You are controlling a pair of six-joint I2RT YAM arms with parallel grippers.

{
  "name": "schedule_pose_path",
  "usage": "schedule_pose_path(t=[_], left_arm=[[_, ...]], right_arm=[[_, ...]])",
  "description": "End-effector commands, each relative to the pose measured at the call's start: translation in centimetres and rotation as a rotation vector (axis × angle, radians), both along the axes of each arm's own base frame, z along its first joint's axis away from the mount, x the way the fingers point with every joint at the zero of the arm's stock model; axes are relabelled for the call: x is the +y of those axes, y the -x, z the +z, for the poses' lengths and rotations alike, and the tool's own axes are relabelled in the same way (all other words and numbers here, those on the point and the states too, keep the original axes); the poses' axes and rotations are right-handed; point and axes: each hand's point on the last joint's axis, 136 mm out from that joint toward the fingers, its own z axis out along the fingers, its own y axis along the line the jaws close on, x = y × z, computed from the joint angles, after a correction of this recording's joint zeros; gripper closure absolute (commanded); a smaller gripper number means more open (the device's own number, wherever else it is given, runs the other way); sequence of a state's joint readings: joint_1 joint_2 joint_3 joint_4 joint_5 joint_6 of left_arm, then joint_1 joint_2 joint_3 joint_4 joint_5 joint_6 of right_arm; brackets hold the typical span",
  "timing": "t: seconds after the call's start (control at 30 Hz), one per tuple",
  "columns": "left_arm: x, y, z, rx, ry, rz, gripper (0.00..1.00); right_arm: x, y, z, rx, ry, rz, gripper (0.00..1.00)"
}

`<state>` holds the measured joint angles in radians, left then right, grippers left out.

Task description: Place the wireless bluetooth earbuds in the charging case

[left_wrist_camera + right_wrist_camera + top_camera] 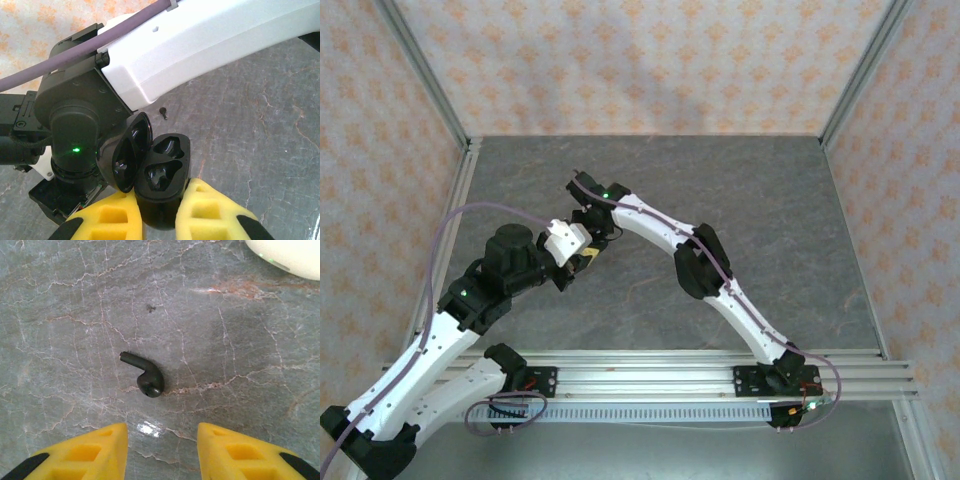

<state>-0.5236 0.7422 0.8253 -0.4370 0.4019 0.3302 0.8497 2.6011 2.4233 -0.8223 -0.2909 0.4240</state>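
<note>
L grip clamped on black plastic charging case, lid open | R grip fingers apart, above small black stemmed earbud lying on grey marble-look table | white rounded part of L arm far-right of bud

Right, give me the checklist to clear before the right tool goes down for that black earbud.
1. Grip: the black charging case is clamped in the left tool: ok.
2. Case lid open, and both pockets look empty: ok.
3. The right tool is open with nothing between its fingers: ok.
4. The black earbud lies loose on the table, just ahead of the right tool and roughly centred on its gap: ok.
5. The white part of the left arm is well apart from the earbud: ok.
6. Height of the right tool above the table: cannot tell.
</note>
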Motion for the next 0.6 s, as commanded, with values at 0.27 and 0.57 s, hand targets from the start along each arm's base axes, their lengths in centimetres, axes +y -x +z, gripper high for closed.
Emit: schedule_pose_path(t=[0.27, 0.57], left_arm=[[0.2, -0.8, 0.1, -0.006, 0.012, 0.038, 1.0], [0.3, -1.0, 0.1, -0.005, 0.006, 0.051, 1.0]], right_arm=[[1.8, -1.8, -2.4, -0.102, 0.006, 0.027, 0.55], [1.4, -1.8, -3.7, -0.11, 0.052, 0.054, 0.74]])
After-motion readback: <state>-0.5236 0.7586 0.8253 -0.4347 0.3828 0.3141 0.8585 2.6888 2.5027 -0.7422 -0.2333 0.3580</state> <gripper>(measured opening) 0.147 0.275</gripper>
